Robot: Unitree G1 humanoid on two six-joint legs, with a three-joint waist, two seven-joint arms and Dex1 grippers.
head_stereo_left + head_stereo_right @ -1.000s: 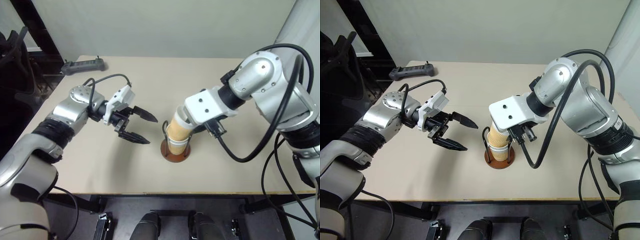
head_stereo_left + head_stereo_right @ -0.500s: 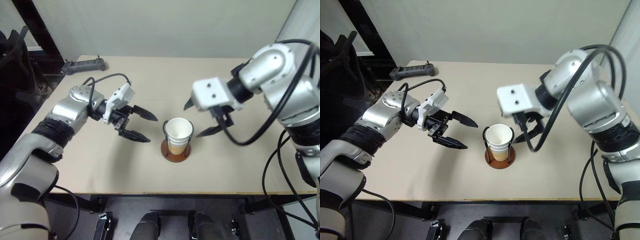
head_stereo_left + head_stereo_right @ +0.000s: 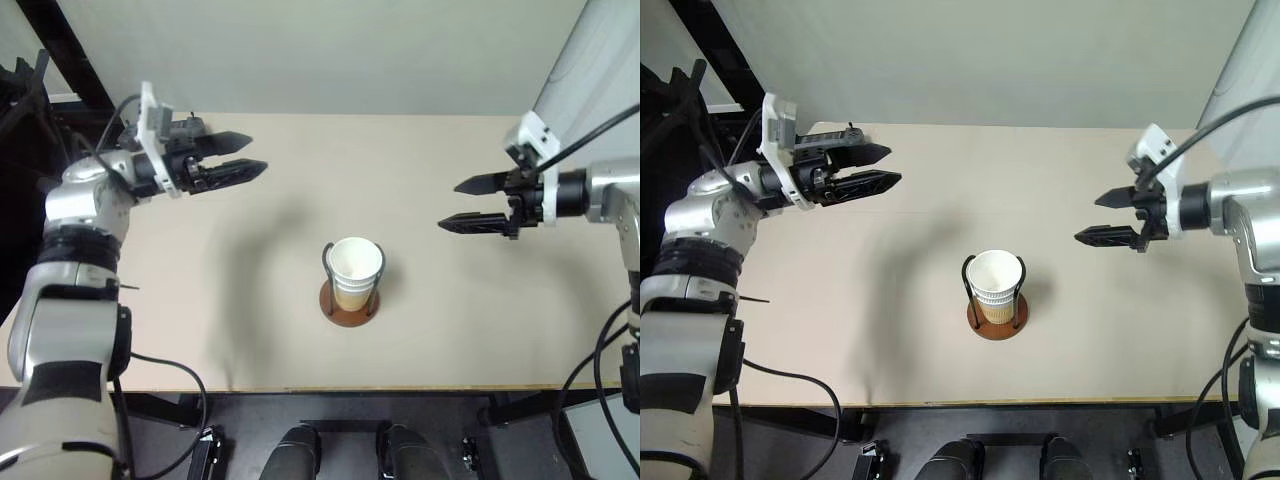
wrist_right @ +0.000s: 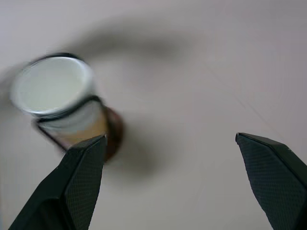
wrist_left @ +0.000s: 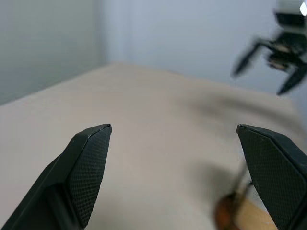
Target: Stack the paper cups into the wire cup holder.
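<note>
Tan paper cups [image 3: 355, 272] sit nested in wire cup holder [image 3: 349, 300]; left tool [image 3: 228, 158] and right tool [image 3: 478, 203] both released, well apart from holder. Risk: a stray arm sweep tips the stack.

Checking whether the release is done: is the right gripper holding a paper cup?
No, the right gripper hangs open and empty above the table, while the paper cups sit in the wire cup holder.
</note>
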